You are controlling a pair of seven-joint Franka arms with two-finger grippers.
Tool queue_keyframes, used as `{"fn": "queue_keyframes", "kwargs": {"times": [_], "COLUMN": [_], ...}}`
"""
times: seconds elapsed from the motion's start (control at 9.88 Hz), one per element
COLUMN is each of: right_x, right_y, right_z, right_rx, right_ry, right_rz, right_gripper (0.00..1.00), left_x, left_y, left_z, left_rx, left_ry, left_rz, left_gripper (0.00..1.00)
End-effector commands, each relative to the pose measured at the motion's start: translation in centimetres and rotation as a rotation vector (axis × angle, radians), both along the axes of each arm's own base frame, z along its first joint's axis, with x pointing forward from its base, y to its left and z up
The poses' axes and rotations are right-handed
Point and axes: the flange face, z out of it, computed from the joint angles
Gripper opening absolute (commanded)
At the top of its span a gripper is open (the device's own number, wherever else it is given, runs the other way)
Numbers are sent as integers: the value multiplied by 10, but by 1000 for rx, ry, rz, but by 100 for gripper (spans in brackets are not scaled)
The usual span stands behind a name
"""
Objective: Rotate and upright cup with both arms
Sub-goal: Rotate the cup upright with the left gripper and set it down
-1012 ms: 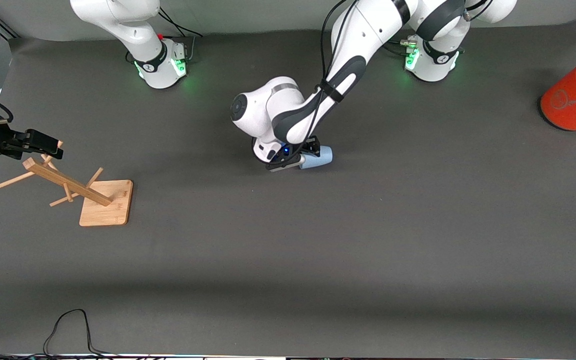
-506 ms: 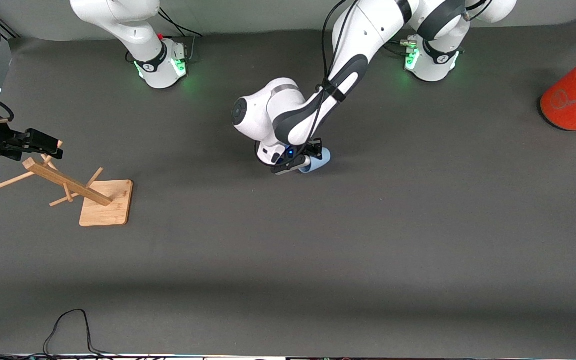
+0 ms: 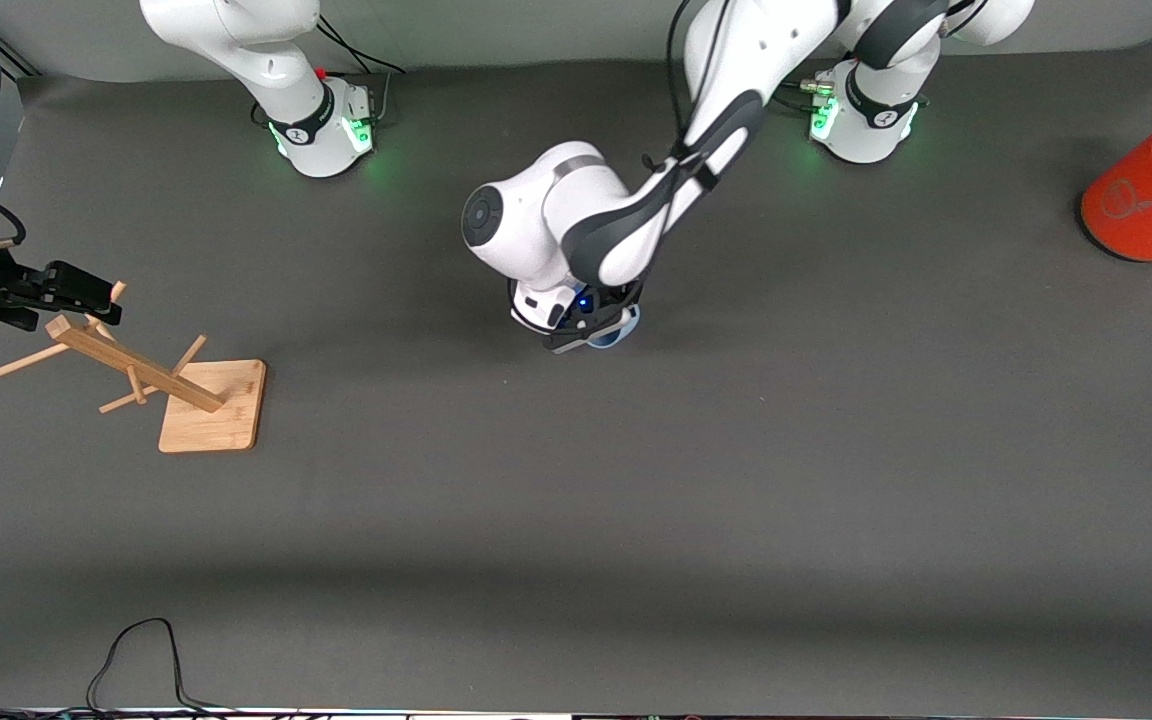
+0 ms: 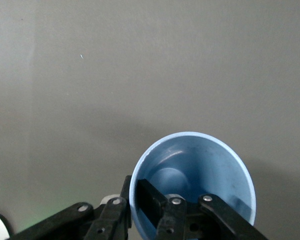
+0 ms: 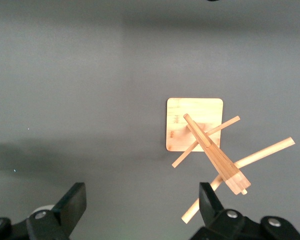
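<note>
Cup (image 3: 614, 330) mid-table, now mouth-up under left wrist; a second ago it lay on its side. Left gripper (image 4: 135, 196) clamped on cup rim, one finger inside. Uprighting looks nearly done. Right gripper (image 5: 142, 202) spread wide, waiting over wooden rack (image 3: 141, 370).

The cup (image 3: 612, 332) is tipped from lying toward 3 o'clock to mouth-up, rim pinched by the left gripper (image 3: 591, 330).

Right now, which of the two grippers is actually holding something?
The left gripper, at the middle of the table: it is shut on the rim of the blue cup. The right gripper hangs open and empty above the wooden rack.
</note>
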Motion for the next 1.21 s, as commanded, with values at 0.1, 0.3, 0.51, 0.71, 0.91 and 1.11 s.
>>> {"fn": "queue_keyframes", "kwargs": {"times": [0.1, 0.3, 0.51, 0.71, 0.91, 1.11], "right_x": [-1, -2, 1, 3, 3, 3], "right_y": [0, -3, -1, 1, -1, 0], "right_z": [-2, 3, -2, -4, -2, -2], "right_rx": [0, -8, -10, -12, -12, -11], "right_ry": [-19, -18, -12, -12, -15, -17], "right_rz": [26, 22, 22, 24, 24, 25], "right_gripper": [100, 100, 100, 100, 100, 100], "left_x": [-7, -10, -40, -90, -108, -129], "left_y": [40, 65, 71, 51, 39, 26], "left_z": [28, 34, 26, 9, -4, -40], "left_rx": [-105, -214, -278, -253, -244, -229], "left_ry": [-93, -177, -252, -362, -502, -608], "left_rz": [161, 343, 469, 578, 715, 777], "left_gripper": [0, 0, 0, 0, 0, 0]}}
